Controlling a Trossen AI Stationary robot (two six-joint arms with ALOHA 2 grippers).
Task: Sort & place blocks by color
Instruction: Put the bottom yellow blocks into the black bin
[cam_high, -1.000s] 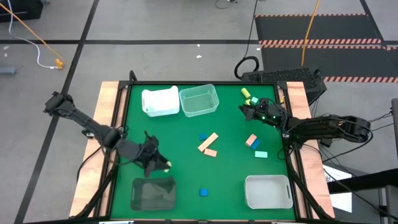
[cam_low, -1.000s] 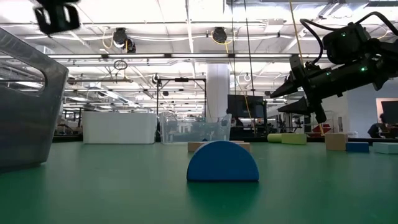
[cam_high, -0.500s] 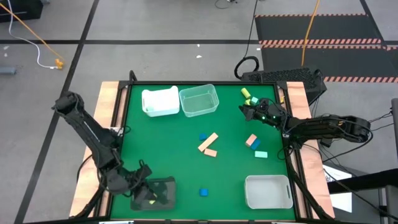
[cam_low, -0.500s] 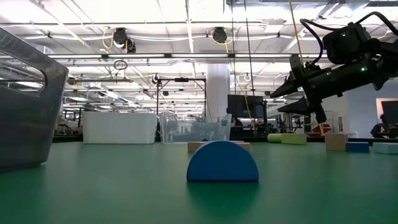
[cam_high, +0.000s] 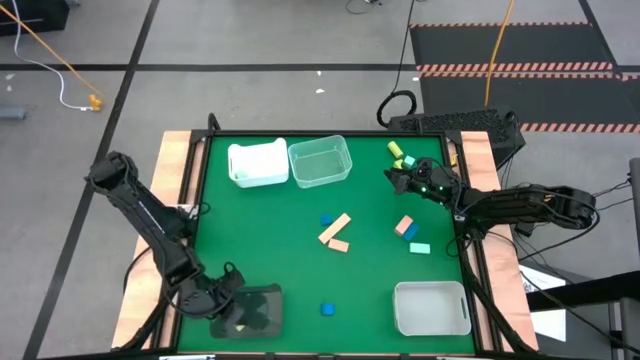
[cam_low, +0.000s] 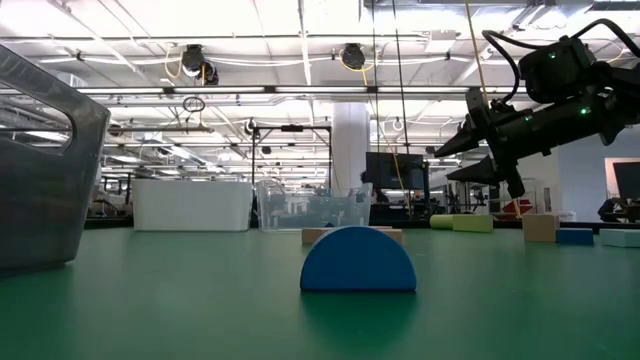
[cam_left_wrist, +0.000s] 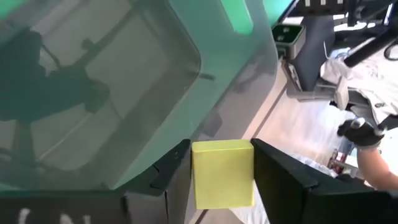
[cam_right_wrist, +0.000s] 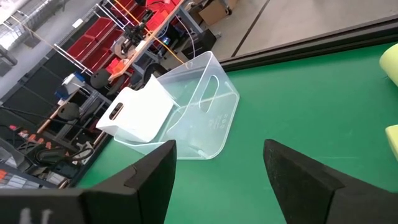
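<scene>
While poised over smoky translucent bin (cam_high: 252, 310), left claw (cam_left_wrist: 222, 177) clamps matte yellow-green cube (cam_left_wrist: 222, 173); right claw (cam_right_wrist: 217, 165) spread.

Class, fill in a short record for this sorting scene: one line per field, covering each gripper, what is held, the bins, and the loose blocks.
left gripper: over the dark bin, shut on a yellow block
right gripper: open, empty, near the table's far right edge
far bins: white bin, clear bin
near right: second white bin
loose blocks: tan bars, blue semicircular block
</scene>
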